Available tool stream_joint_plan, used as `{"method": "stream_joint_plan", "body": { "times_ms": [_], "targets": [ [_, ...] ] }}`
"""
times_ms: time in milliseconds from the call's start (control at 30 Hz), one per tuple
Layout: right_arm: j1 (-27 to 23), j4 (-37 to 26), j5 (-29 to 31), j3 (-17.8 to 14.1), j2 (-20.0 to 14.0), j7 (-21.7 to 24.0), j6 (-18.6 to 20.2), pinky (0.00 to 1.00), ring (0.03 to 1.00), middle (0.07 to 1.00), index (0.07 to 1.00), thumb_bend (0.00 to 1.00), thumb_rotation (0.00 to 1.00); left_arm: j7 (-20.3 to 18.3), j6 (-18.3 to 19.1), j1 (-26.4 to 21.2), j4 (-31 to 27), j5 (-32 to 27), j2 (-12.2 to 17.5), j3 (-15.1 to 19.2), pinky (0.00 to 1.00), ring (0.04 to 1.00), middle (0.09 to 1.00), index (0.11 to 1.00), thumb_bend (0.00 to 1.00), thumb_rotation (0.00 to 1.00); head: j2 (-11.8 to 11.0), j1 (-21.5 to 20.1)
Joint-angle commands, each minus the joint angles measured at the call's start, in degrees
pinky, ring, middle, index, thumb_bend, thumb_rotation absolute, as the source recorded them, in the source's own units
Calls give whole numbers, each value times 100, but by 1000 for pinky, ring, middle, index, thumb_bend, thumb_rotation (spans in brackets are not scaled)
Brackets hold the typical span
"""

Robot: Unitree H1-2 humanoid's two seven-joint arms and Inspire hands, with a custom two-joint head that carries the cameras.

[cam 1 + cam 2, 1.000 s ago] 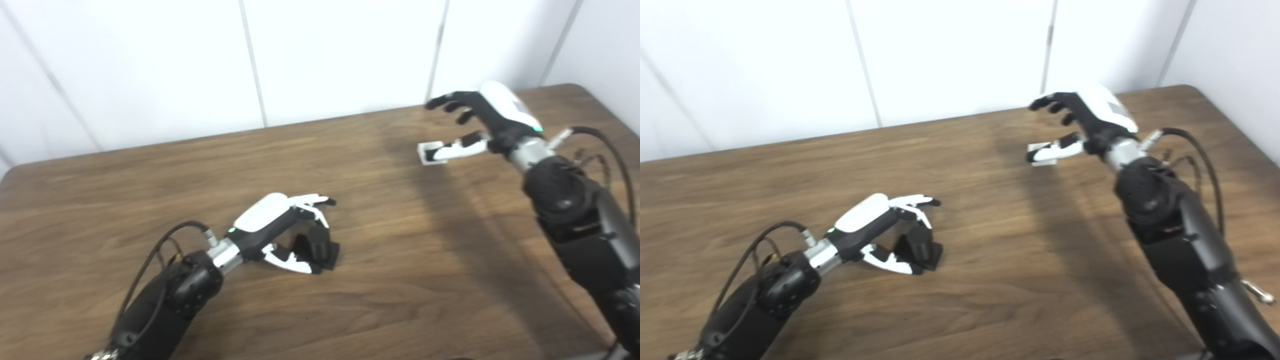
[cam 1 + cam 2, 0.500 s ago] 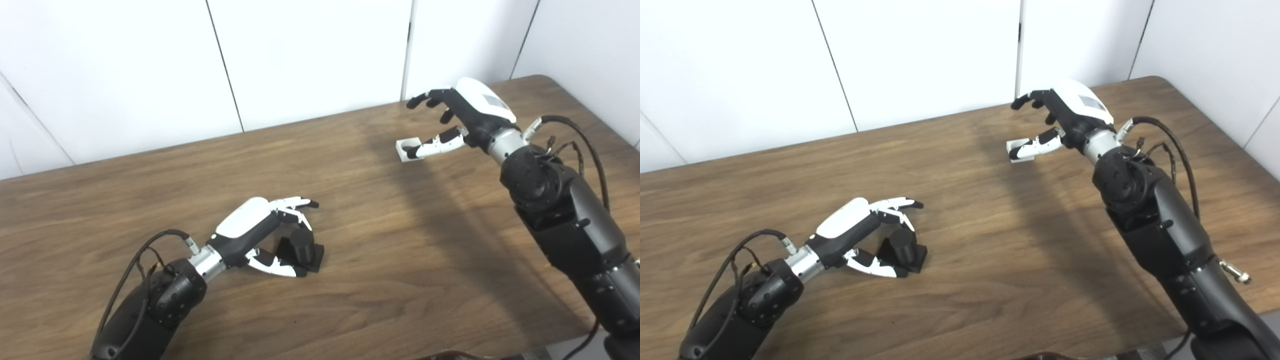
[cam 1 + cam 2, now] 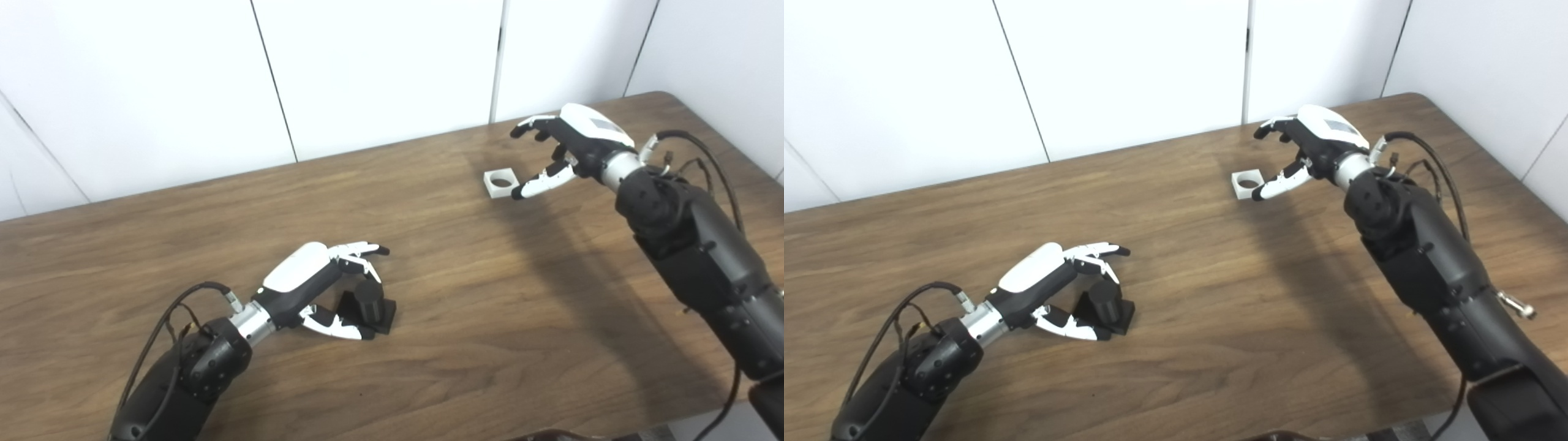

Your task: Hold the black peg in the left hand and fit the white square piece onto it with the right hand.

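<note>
lower centre of the frame: left hand (image 3: 318,285) open, fingers curved round the black peg (image 3: 369,302) on the table (image 3: 459,343), grip not closed. upper right: right hand (image 3: 1312,150) open just beside the white square piece (image 3: 1246,182). both views match, merely offset.

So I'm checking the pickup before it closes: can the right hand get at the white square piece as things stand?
Probably yes. The right hand is open right beside the white square piece, thumb near its right edge, fingers above. The piece lies flat on the table with nothing between them.
</note>
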Motion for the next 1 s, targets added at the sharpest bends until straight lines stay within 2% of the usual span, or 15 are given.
{"method": "stream_joint_plan", "body": {
  "times_ms": [0,133,333,533,967],
  "targets": [
    [-477,171,-40,1,-191,10,-257,697,884,913,792,772,254,-390,134,268,377,491,368,-230,885,917,900,491,522,73,0,15],
    [-672,655,-26,56,-174,-40,-400,754,914,924,785,767,232,-400,149,261,346,529,350,-228,885,915,899,492,522,74,4,80],
    [-870,1100,-61,153,-183,-16,-473,745,920,935,786,759,235,-402,154,279,326,505,324,-228,883,912,896,491,522,74,12,134],
    [-966,1361,-80,242,-152,-41,-569,725,893,929,779,766,218,-360,152,309,321,522,308,-228,877,910,896,491,522,73,10,215],
    [-1175,1721,-157,505,59,-48,-587,781,899,934,761,756,220,-417,265,362,216,531,306,-202,904,918,903,491,521,75,70,333]
  ]
}}
